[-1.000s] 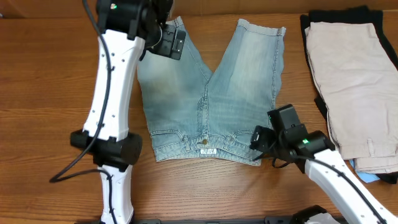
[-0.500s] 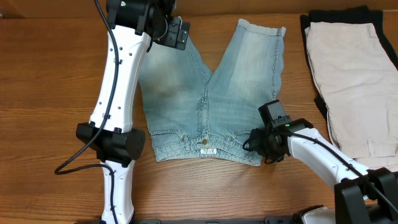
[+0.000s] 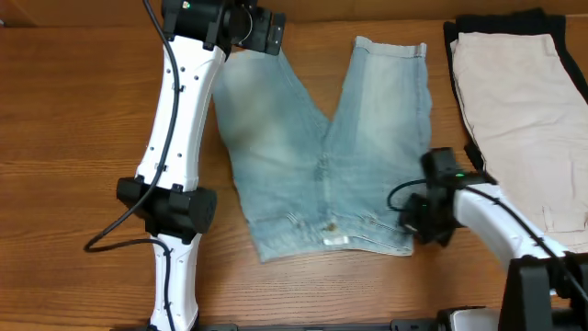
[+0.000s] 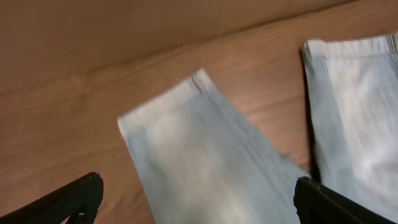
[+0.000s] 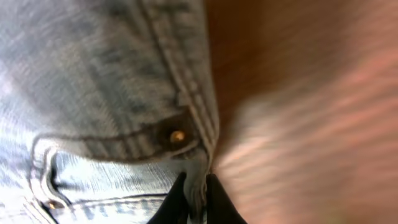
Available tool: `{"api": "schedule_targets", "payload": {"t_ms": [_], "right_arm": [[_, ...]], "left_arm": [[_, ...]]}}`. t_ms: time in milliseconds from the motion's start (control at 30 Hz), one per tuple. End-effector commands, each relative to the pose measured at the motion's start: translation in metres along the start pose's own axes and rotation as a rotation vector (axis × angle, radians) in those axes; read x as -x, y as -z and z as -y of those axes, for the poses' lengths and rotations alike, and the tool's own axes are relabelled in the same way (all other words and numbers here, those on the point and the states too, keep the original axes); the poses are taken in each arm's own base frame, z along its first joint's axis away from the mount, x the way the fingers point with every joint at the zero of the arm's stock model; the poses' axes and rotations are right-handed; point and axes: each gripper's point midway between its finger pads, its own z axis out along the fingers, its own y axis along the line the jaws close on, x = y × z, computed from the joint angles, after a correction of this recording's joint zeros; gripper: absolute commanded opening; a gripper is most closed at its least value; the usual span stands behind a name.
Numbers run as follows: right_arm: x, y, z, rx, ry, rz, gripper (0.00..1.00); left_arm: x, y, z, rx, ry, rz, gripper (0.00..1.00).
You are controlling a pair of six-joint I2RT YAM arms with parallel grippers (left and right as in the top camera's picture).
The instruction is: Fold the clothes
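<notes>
From overhead I see the denim shorts (image 3: 322,156) lying flat mid-table, waist toward the arm bases and legs pointing away. The cream-white shorts (image 3: 519,129) lie on a black garment (image 3: 459,37) at the right edge. The right wrist view shows me the right gripper (image 5: 193,199) pressed together on the waistband's side edge, just below a copper rivet (image 5: 177,135). The left wrist view shows the left gripper (image 4: 199,202) spread wide over the left leg's hem; overhead, I cannot make out its fingers. The table (image 3: 64,138) is brown wood grain. A small pale label (image 3: 335,241) at the waist is too blurred to read.
</notes>
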Motion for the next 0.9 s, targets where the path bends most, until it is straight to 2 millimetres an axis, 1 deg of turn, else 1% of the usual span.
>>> {"api": "schedule_targets", "payload": {"t_ms": [0, 33, 67, 100, 167, 300, 400, 500, 567, 733, 867], "right_arm": [[0.023, 0.016, 0.005, 0.048, 0.01, 0.029, 0.12], [0.026, 0.025, -0.001, 0.11, 0.035, 0.009, 0.43], [0.027, 0.03, -0.003, 0.136, 0.053, 0.0, 0.63], [0.029, 0.036, -0.005, 0.148, 0.064, -0.004, 0.75], [0.033, 0.047, -0.007, 0.149, 0.085, 0.004, 0.85], [0.048, 0.074, -0.017, 0.165, 0.093, 0.05, 0.88], [0.062, 0.096, -0.026, 0.18, 0.106, 0.106, 0.88], [0.071, 0.111, -0.033, 0.201, 0.114, 0.147, 0.88], [0.075, 0.116, -0.035, 0.208, 0.116, 0.163, 0.88], [0.075, 0.116, -0.035, 0.207, 0.117, 0.162, 0.87], [0.075, 0.116, -0.035, 0.206, 0.132, 0.167, 0.87]], "left_arm": [[-0.004, -0.033, 0.01, -0.063, -0.003, -0.02, 1.0], [-0.003, -0.049, 0.021, -0.12, -0.019, -0.015, 1.0], [-0.002, -0.059, 0.03, -0.165, -0.044, -0.007, 1.0], [-0.001, -0.07, 0.04, -0.207, -0.069, 0.001, 1.0], [0.001, -0.091, 0.056, -0.273, -0.111, 0.027, 1.0], [0.0, -0.133, 0.081, -0.31, -0.171, 0.066, 1.0], [-0.011, -0.163, 0.101, -0.327, -0.23, 0.07, 1.0], [-0.025, -0.184, 0.122, -0.343, -0.3, 0.056, 1.0], [-0.032, -0.191, 0.134, -0.355, -0.324, 0.052, 1.0], [-0.039, -0.196, 0.163, -0.383, -0.36, 0.058, 0.99], [-0.052, -0.201, 0.182, -0.403, -0.389, 0.039, 0.99]]}}
